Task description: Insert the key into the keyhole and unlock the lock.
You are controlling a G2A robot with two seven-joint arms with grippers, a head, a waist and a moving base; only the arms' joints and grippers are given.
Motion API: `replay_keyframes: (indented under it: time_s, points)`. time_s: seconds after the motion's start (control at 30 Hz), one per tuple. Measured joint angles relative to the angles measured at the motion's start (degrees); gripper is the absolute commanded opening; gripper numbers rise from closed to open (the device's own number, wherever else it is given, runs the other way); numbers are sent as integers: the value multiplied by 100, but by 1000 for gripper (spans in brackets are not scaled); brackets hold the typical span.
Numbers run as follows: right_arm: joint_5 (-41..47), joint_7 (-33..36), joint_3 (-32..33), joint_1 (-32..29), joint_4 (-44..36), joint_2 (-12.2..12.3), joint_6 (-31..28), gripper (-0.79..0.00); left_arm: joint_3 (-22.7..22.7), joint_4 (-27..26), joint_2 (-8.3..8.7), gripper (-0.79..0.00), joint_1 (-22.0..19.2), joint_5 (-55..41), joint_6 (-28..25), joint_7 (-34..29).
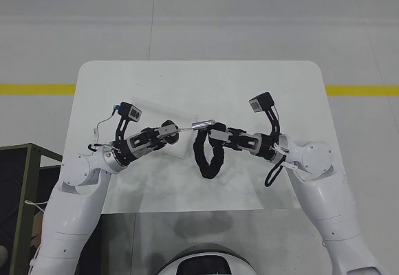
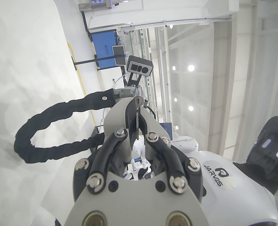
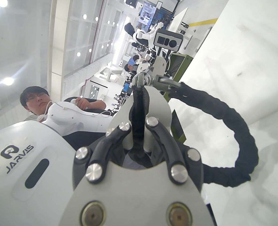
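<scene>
Left gripper [image 2: 137,115] sits nearest its wrist camera. We note both fingers pressed together on the key [image 2: 137,128], seen edge-on as a thin metal strip between the black pads [image 2: 130,116]. The key's tip meets the keyhole [image 2: 139,100], which is set in the round silver end face of the lock [image 1: 198,126]. How deep the key sits we cannot tell.

Right gripper [image 3: 140,92]: fingers clamped on the lock's black fabric sleeve, just behind its metal head. The sleeve runs straight back between the two fingers.

From above, we see the two grippers facing each other tip to tip over the middle of the white table [image 1: 254,82]. The silver lock body lies level between them, one end at the key's tip and the other at the right gripper.

The sleeved loop [image 1: 205,159] curves away from the lock toward the robot's side of the table, and both its ends return to the lock head. Whether the loop touches the tabletop we cannot tell.

Surroundings: a yellow floor line [image 1: 20,89] runs past the far side of the table. A green-framed crate [image 1: 14,179] stands on the floor beside the left arm.
</scene>
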Motion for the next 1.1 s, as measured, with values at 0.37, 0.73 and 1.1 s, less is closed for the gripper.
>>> replay_keyframes:
  time_s: [0.37,0.73,1.1]
  points:
    - [9,-64,-68,24,4,16,-4,-785,16,-56,-7,-785,26,207,-164,97]
    - [-28,-110,-106,11,-13,37,-18,-785,41,-57,-13,-785,9,209,-138,89]
    - [-51,-117,-185,37,-29,49,-9,-785,89,-96,-20,-785,-15,216,-125,30]
